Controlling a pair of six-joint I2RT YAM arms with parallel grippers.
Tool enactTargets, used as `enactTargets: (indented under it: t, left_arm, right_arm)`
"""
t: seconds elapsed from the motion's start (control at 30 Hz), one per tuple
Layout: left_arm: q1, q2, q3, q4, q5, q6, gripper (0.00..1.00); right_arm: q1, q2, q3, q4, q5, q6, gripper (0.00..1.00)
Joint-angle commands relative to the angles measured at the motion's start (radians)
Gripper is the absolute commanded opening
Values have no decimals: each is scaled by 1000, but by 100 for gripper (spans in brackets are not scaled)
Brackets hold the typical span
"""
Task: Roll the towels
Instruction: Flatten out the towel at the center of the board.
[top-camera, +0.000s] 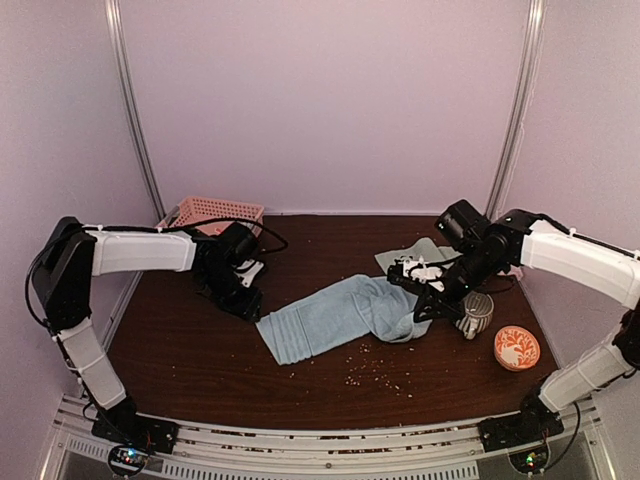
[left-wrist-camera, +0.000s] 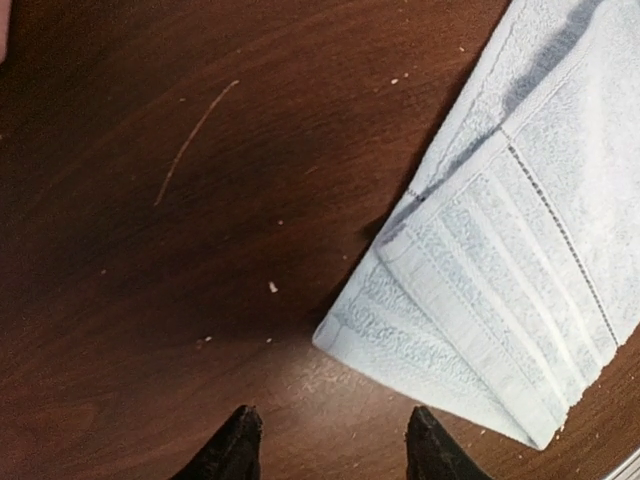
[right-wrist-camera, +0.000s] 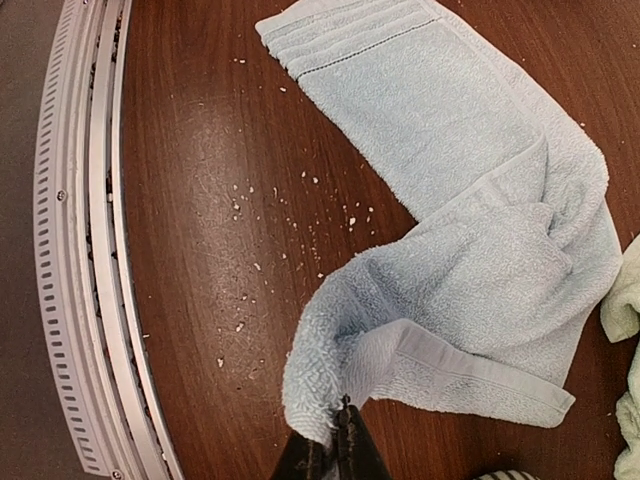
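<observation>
Limp blue towel (right-wrist-camera: 470, 150), pinched at its edge by the right tool (right-wrist-camera: 338, 435); the left tool (left-wrist-camera: 330, 430), parted, hovers beside its free corner.

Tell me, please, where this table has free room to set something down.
The widest bare wood is front left, between the left arm and the striped end of the light blue towel. A second free strip runs along the back, between the pink basket and the green towel. The right side is crowded: striped cup, orange bowl and the right gripper pinching that towel.
</observation>
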Motion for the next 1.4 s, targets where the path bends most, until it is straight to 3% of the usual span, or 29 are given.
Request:
enactTargets:
  t: [0.0, 0.2, 0.63, 1.1, 1.23, 1.37]
  left_arm:
    - [-8, 77, 41, 60, -16, -13, 47]
    - [-13, 147, 60, 67, -26, 1, 38]
    - [-22, 160, 117, 49, -40, -33, 41]
    - [-67, 253, 122, -12, -22, 4, 36]
    - [-93, 288, 140, -78, -62, 16, 28]
    - [-91, 282, 124, -111, -123, 31, 2]
  right_arm:
    - [1, 19, 28, 2, 10, -13, 3]
    - [2, 21, 25, 0, 23, -14, 3]
    - [3, 42, 27, 6, 31, -18, 3]
    - [7, 60, 31, 4, 40, -18, 3]
    - [8, 68, 36, 4, 41, -15, 3]
    - [11, 72, 34, 18, 41, -3, 3]
